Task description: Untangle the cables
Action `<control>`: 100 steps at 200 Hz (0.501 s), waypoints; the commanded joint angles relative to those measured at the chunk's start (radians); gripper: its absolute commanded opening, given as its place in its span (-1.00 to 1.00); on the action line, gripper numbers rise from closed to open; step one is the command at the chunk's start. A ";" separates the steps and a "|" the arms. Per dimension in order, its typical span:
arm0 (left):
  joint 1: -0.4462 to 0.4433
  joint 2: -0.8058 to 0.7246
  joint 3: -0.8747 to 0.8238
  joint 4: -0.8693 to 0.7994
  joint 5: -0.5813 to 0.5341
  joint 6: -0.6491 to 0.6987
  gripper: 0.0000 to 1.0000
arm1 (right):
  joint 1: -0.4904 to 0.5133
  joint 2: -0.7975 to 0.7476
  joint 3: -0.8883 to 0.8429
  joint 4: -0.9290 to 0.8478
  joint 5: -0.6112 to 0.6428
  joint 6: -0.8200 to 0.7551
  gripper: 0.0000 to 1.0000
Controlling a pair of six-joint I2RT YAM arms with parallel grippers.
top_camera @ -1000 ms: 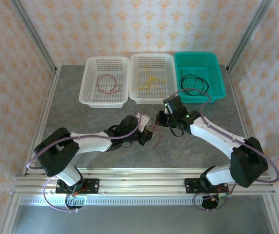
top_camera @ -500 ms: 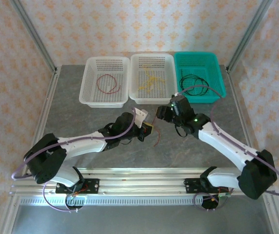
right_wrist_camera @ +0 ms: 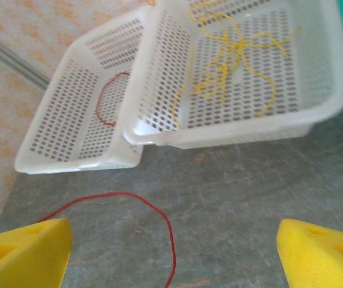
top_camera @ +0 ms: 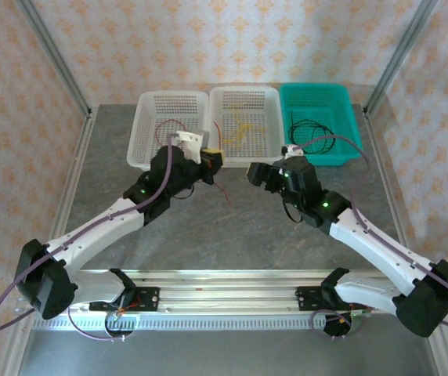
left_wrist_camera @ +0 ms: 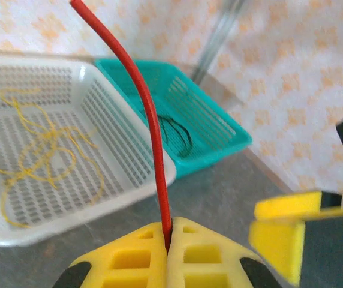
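left gripper [left_wrist_camera: 167,255]: yellow foam pads pressed together, pinching the thin red cable [left_wrist_camera: 152,126] right at the seam. the wire pokes up past the fingers and bends off to the left.
why that grip: my guess is it's held near one end so the rest hangs free and can't knot up again. in the top view the loose part hangs down above the grey stone-look table [top_camera: 130,196].
right gripper [top_camera: 255,174]: jaws spread wide, nothing in them. its yellow pads [right_wrist_camera: 21,249] sit far apart, with the red wire's curve hanging above the table between them.
why open: looks like it's leaving the wire to the left arm, just a guess.
other cables: a red loop [top_camera: 173,133] in the left white perforated basket [top_camera: 149,163], a yellow tangle [top_camera: 243,131] in the middle white basket [top_camera: 243,89], black coils [top_camera: 310,129] in the teal plastic basket [top_camera: 355,133].
edges: the left gripper is just beside the near rim of the left basket, so the wire has to clear that lip to go in.
room: open table in front of the baskets, though the two grippers are near each other.
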 commanded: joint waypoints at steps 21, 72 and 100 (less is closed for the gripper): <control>0.091 0.008 0.137 -0.085 -0.033 0.043 -1.00 | 0.022 0.131 0.143 0.182 -0.045 -0.024 0.77; 0.226 0.113 0.333 -0.129 -0.021 0.078 -1.00 | 0.032 0.304 0.295 0.236 -0.050 -0.002 0.74; 0.291 0.211 0.454 -0.149 -0.005 0.103 -1.00 | 0.036 0.368 0.356 0.244 -0.062 -0.008 0.73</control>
